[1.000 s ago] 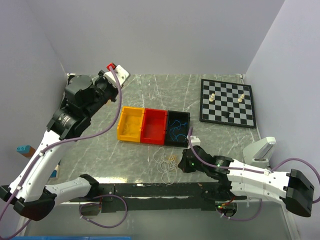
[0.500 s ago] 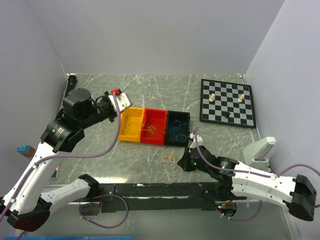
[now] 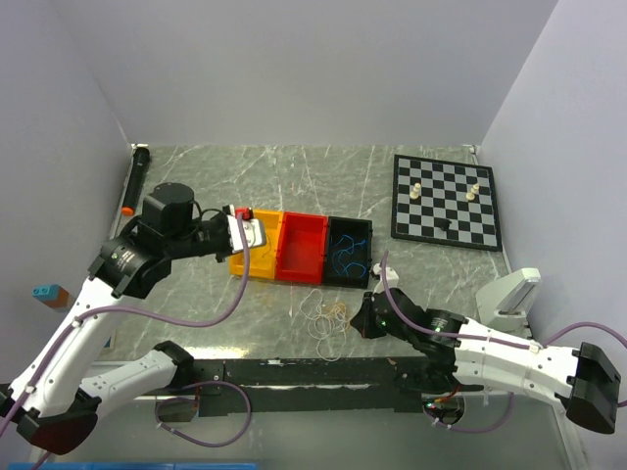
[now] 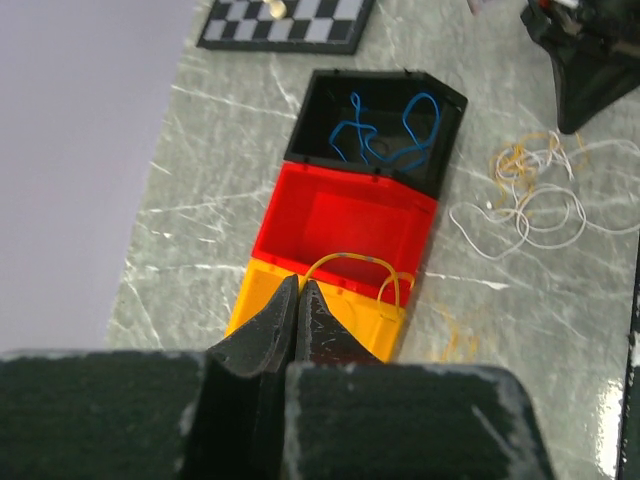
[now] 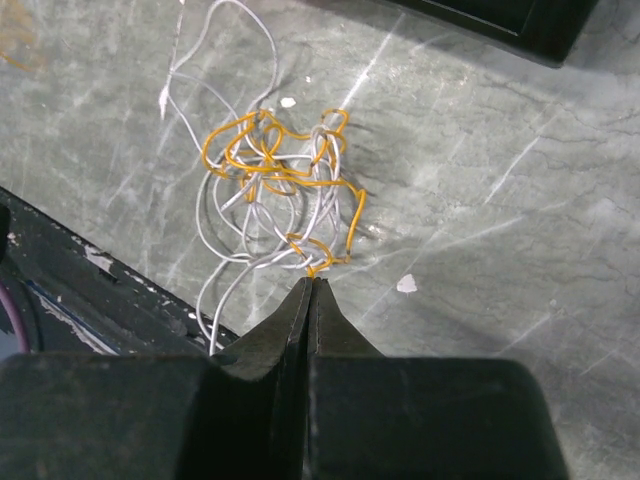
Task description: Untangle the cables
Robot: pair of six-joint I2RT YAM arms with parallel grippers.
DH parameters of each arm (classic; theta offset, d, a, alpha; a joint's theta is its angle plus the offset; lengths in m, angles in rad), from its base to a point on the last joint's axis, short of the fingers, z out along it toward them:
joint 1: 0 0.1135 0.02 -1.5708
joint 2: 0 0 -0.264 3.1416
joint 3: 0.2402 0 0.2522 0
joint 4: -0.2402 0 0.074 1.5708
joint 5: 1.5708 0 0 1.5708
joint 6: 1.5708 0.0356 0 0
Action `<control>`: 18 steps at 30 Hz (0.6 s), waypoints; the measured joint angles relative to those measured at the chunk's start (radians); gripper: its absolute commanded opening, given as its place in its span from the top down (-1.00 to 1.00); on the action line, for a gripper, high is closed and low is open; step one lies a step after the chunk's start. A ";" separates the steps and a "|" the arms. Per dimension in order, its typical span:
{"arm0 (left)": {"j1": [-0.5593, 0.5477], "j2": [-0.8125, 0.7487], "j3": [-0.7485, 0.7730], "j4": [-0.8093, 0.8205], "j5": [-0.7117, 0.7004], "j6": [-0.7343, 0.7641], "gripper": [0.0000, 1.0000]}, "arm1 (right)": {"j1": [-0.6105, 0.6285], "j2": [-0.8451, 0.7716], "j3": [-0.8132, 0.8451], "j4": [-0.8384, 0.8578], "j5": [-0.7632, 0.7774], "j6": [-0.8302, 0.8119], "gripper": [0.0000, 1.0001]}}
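Right pincer [image 5: 312,285], clamped on yellow cable [image 5: 268,172], has bare desk [image 5: 480,230] rightward. Left pincer [image 4: 298,300] closed on yellow cable; black bin [image 4: 450,150] beyond holds blue cables [image 4: 372,150].

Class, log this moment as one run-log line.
left tool shut over yellow bin | right tool shut on yellow cable, tangled with white cable | blue cable in black bin

I read the bench [image 3: 294,176] as grey-green stone w/ white veins. Bins in a row: yellow rectangular plastic bin [image 4: 385,322], red rectangular plastic bin [image 4: 345,225], black rectangular plastic bin [image 4: 312,120] w/ thin blue wire [image 4: 383,150] inside. Tangle nr front: thin yellow wire [image 5: 275,175] mixed w/ thin white wire [image 5: 255,235]. Flat checkered board [image 3: 446,201]: black & white squares.
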 measured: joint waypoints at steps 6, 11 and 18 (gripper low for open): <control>0.000 -0.014 -0.066 -0.037 0.000 0.034 0.98 | 0.000 -0.002 -0.013 -0.001 0.000 0.000 1.00; 0.000 -0.019 -0.112 -0.072 0.000 0.061 0.98 | 0.000 -0.008 -0.017 0.001 0.000 0.003 1.00; 0.000 -0.018 -0.121 -0.100 0.000 0.067 0.98 | 0.000 -0.008 -0.025 0.001 0.000 0.003 1.00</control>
